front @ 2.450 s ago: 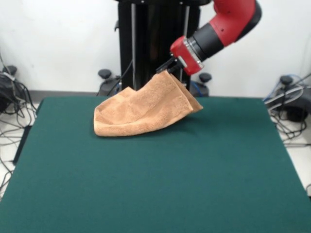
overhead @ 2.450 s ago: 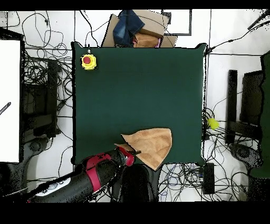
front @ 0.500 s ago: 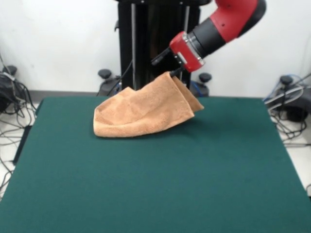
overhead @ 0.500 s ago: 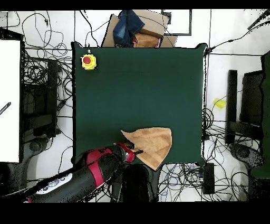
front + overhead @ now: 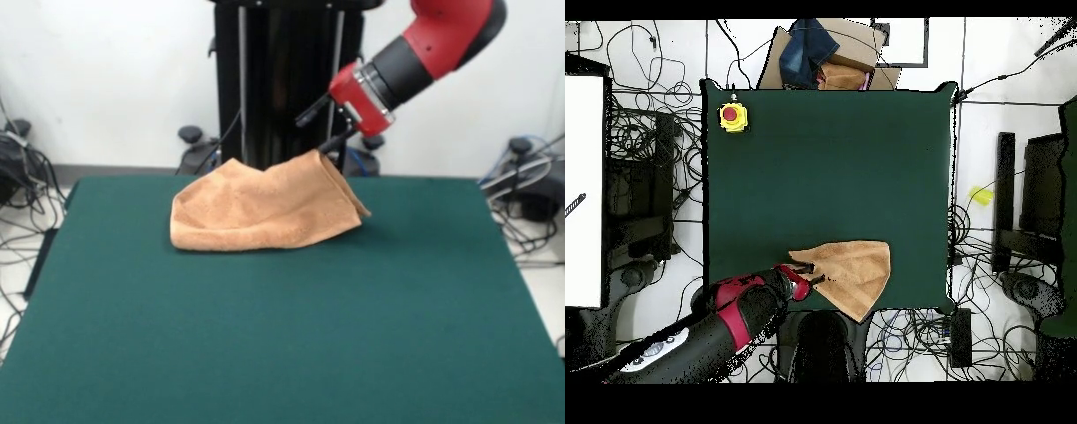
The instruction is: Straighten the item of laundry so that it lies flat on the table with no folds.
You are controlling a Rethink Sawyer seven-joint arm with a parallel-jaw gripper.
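The peach-orange towel [image 5: 265, 212] lies folded over and bunched on the dark green table [image 5: 282, 336], at the far side near the pedestal. Its right corner rises to a low peak. My gripper [image 5: 320, 129] hangs just above that corner with its jaws spread, holding nothing; the lower finger [image 5: 336, 140] is close to the peak. In the overhead view the towel [image 5: 855, 275] lies by the table's [image 5: 825, 170] bottom edge, right of middle, with the gripper [image 5: 808, 272] at its left corner.
A yellow box with a red button [image 5: 733, 117] sits on the table's top-left corner in the overhead view. A cardboard box with blue cloth [image 5: 820, 55] stands beyond the top edge. The black pedestal [image 5: 282, 79] is behind the towel. Cables lie on the floor all round.
The gripper has let go of the towel's corner, opened, and moved a little up and to the right in the front view. The towel has sunk lower onto the table.
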